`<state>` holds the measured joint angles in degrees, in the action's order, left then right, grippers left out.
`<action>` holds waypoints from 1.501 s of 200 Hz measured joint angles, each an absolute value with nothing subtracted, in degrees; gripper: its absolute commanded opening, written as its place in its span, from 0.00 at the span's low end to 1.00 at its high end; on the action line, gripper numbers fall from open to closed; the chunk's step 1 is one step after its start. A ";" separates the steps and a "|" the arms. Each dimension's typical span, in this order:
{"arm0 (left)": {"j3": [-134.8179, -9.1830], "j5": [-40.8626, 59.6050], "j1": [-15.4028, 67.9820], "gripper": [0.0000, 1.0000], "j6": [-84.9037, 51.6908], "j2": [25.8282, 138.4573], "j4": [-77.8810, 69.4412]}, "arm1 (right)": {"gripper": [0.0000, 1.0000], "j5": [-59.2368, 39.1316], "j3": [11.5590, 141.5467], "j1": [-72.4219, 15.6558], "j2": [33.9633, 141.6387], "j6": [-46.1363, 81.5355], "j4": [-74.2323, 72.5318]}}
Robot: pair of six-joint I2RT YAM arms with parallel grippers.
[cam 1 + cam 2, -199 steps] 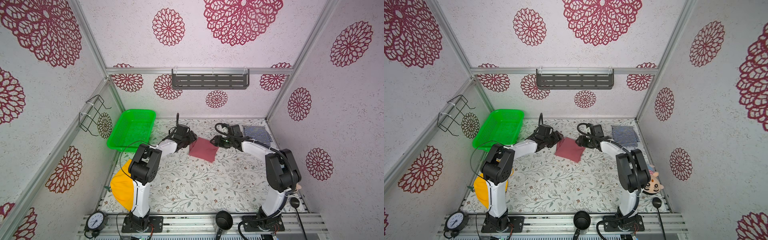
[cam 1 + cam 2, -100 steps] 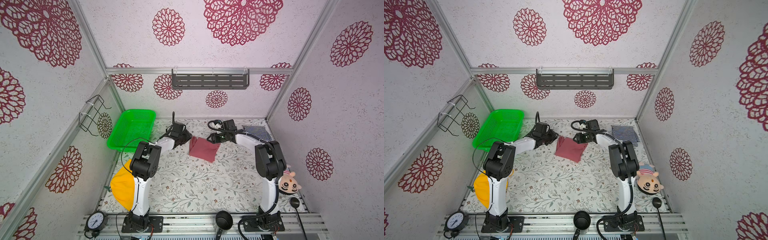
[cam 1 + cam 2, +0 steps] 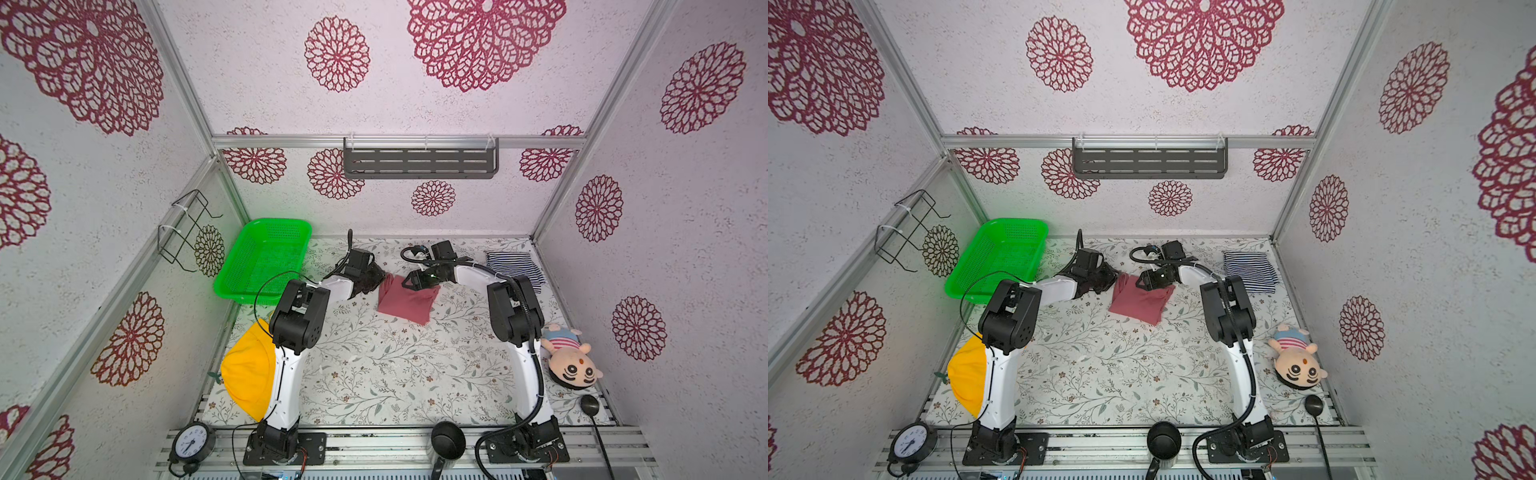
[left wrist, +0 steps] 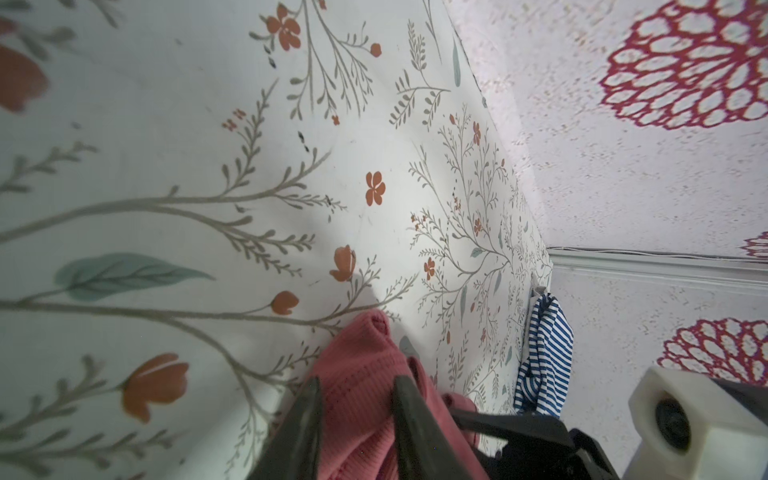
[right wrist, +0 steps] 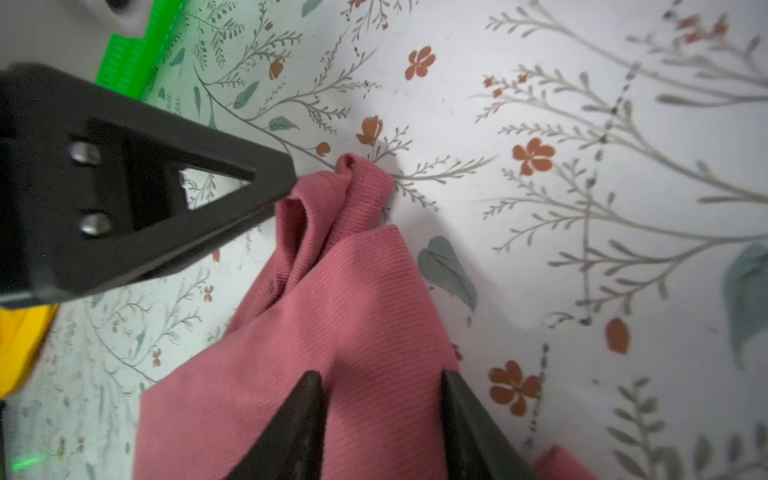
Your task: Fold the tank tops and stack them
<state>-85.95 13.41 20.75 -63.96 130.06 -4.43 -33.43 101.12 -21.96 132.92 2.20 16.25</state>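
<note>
**Both grippers on far edge of rose-red tank top (image 3: 405,302)**

rose-red tank top lies folded on the floral table (image 3: 395,365), back-middle, between the two arms in both top views. It reads as a skewed four-sided patch, wider across than deep, so the long axis runs roughly left-right. The far edge dips toward the front on its right side. The far-left corner is drawn up into a bunched point aimed at the back wall

left gripper (image 3: 380,281): jaws narrow, still part-open around that bunched far-left corner. In the left wrist view ribbed cloth fills the gap between the fingers (image 4: 409,428)

right gripper (image 3: 407,284): jaws part-way closed, fingers (image 5: 299,419) straddling the far edge further right. Cloth sits between them, but I can't tell if it's actually pinched

striped tank top (image 3: 514,269): folded, back-right corner just beside the right wall, well apart from the red one. Its stripes run left-right in the top views, and it is clear of both grippers

green basket (image 3: 266,257) sits back-left, near the left arm
</note>
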 measured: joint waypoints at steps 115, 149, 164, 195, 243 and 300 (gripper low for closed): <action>-84.68 14.92 23.31 0.15 -66.48 130.52 -7.97 | 0.03 -39.66 89.69 -22.28 126.02 2.66 8.08; -84.36 15.66 23.97 0.27 -67.42 130.54 -9.23 | 0.04 -41.43 86.48 -22.28 122.63 2.66 4.67; -83.64 16.08 24.21 0.36 -68.27 130.52 -10.92 | 0.04 -41.89 86.32 -22.28 122.45 2.72 3.64; -78.48 16.45 24.60 0.54 -71.20 129.67 -17.82 | 0.04 -41.95 86.35 -22.26 122.48 3.66 2.50; -72.20 15.73 23.57 0.69 -72.69 123.04 -19.66 | 0.04 -41.78 88.58 -22.26 125.40 5.02 1.56; -72.88 15.55 21.21 0.75 -70.74 117.82 -19.22 | 0.45 -39.07 91.92 -22.26 129.71 7.07 2.24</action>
